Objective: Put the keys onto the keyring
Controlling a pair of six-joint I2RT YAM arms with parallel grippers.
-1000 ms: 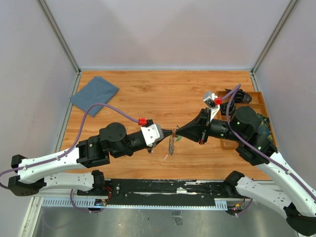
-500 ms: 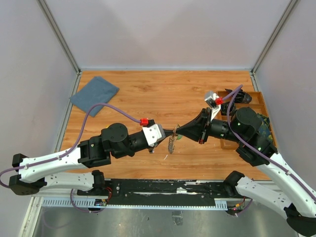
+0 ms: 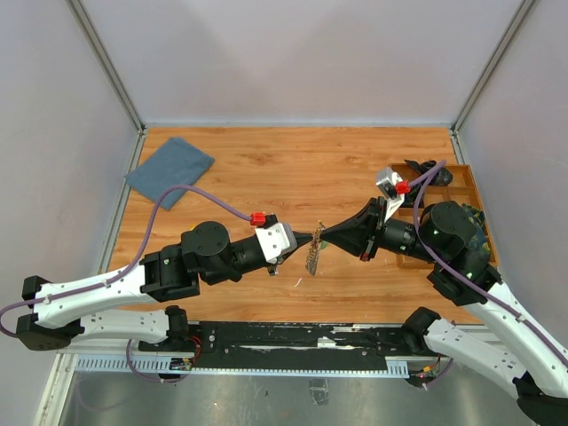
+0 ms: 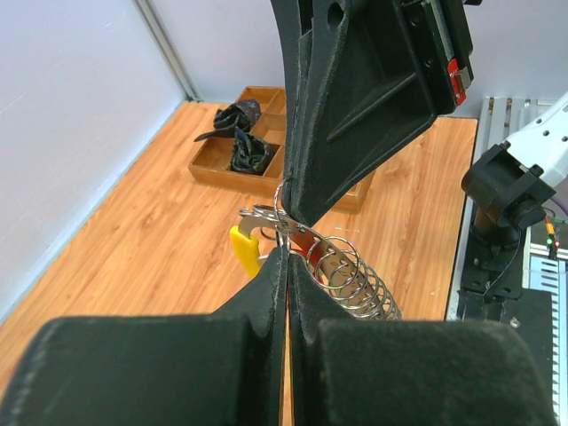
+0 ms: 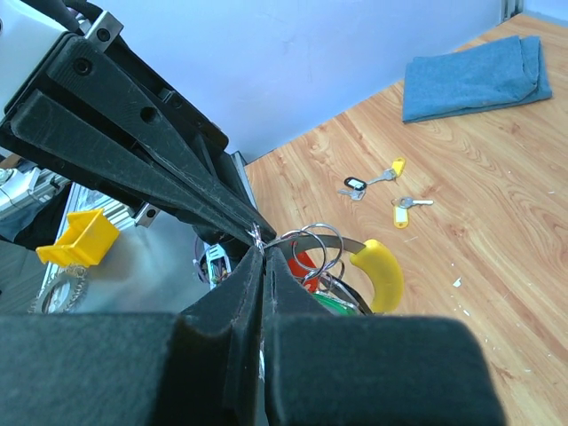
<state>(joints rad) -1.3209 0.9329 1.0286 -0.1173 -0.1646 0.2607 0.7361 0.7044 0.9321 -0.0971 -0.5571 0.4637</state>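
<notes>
Above the middle of the table [image 3: 266, 169], left claw [image 3: 315, 237] and right claw [image 3: 326, 238] meet tip to tip, both pinched fully shut on the wire of the keyring [image 3: 311, 256] hanging between them, with loose keys [image 5: 404, 206] lying on the wood.

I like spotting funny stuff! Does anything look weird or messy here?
Nothing is broken or spilled. The keyring hangs in the air, pinched between the left gripper and the right gripper, while a few keys lie loose on the table.
</notes>
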